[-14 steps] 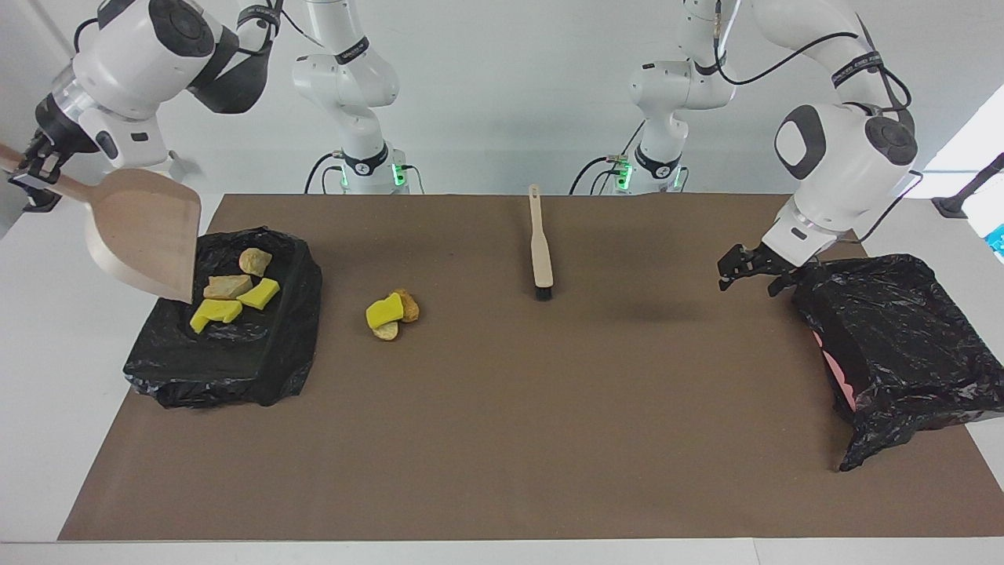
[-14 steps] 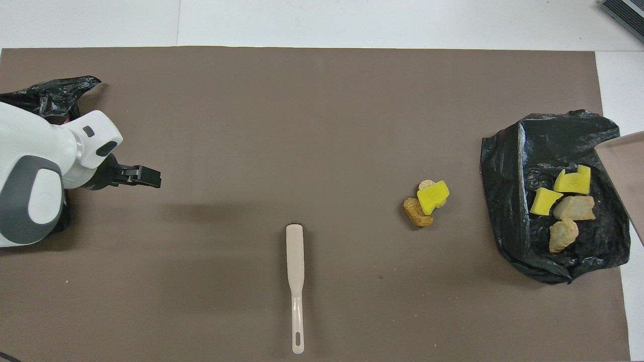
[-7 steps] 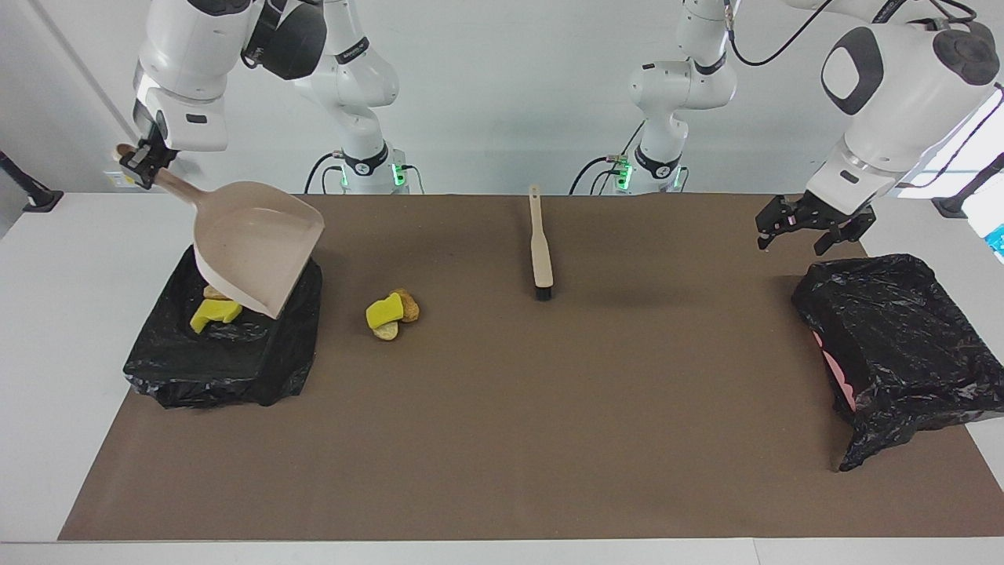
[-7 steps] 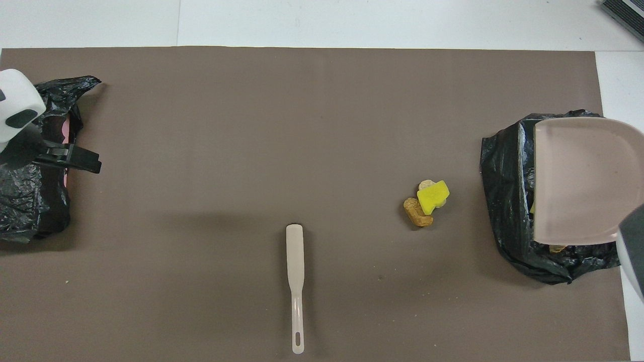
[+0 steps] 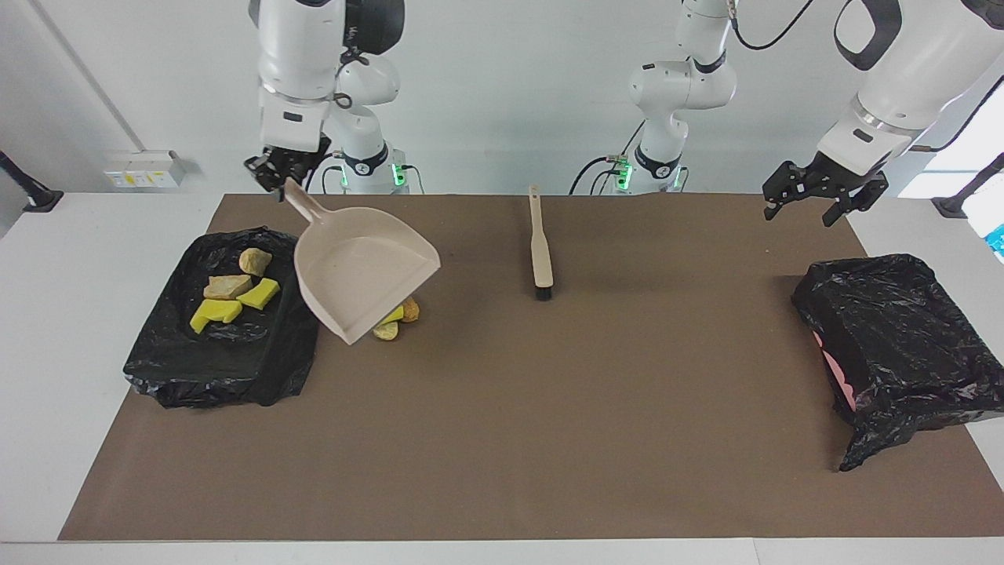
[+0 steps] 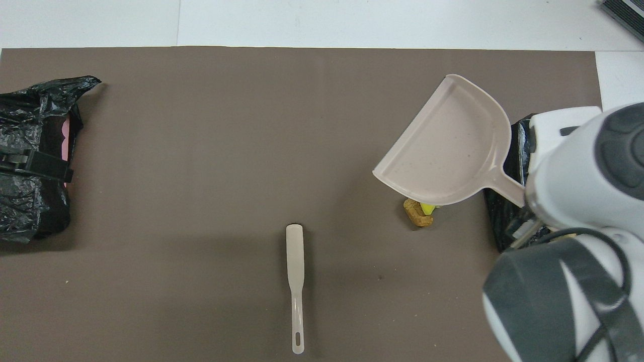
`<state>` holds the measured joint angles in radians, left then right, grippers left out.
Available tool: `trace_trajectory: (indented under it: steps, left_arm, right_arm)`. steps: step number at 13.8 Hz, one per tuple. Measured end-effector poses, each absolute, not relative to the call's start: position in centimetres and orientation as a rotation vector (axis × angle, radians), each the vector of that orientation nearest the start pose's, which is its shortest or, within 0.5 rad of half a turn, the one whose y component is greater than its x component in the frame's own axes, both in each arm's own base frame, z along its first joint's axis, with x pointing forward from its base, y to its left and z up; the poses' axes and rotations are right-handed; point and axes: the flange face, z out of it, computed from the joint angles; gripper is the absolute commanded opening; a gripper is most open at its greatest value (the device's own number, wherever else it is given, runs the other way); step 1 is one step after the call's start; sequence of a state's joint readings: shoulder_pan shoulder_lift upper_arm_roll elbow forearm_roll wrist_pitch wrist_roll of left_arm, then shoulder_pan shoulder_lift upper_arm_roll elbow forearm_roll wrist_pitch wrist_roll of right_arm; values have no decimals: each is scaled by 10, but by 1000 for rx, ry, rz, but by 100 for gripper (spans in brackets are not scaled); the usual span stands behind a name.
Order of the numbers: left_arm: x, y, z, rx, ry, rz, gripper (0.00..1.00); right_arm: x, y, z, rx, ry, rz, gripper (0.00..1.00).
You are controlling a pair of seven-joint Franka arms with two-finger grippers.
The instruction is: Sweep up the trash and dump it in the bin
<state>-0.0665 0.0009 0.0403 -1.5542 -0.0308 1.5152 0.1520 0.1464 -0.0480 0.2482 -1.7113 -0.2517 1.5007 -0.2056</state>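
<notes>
Smooth beige dustpan (image 5: 365, 271) gripped by its handle in right tool (image 5: 276, 174), raised over loose trash (image 5: 396, 315); spongy yellow and rough tan trash (image 5: 233, 289) in crinkled bag-lined bin (image 5: 227, 369), seen clearly only facing; left tool (image 5: 816, 196) spread wide over table (image 5: 902, 235).

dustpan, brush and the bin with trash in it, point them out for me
dustpan (image 5: 357, 275), facing view, on the bare inside of its pan
brush (image 5: 540, 251), facing view, on the flat beige back above the bristles
bin with trash (image 5: 235, 369), facing view, on its black bag-covered wall
</notes>
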Motion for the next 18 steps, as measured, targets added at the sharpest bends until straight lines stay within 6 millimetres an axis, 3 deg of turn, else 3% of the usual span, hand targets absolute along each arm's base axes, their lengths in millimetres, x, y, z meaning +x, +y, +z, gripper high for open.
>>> trace_trajectory:
  steps: [2, 4, 7, 10, 14, 18]
  left_arm:
    - [549, -14, 627, -3163, 272, 60, 100]
    - [549, -8, 627, -3164, 256, 61, 100]
    - [549, -8, 627, -3164, 254, 61, 100]
    - [549, -8, 627, -3164, 254, 61, 100]
    - [549, -8, 627, -3164, 254, 61, 100]
    - [549, -8, 627, -3164, 254, 61, 100]
  right_arm:
    - [507, 227, 556, -3290, -744, 165, 0]
    - [530, 273, 535, -3300, -536, 110, 0]
    - [569, 329, 505, -3263, -280, 32, 0]
    - [595, 377, 461, -3173, -18, 16, 0]
    - [610, 408, 409, -3070, 105, 79, 0]
    - [615, 422, 376, -3049, 96, 72, 0]
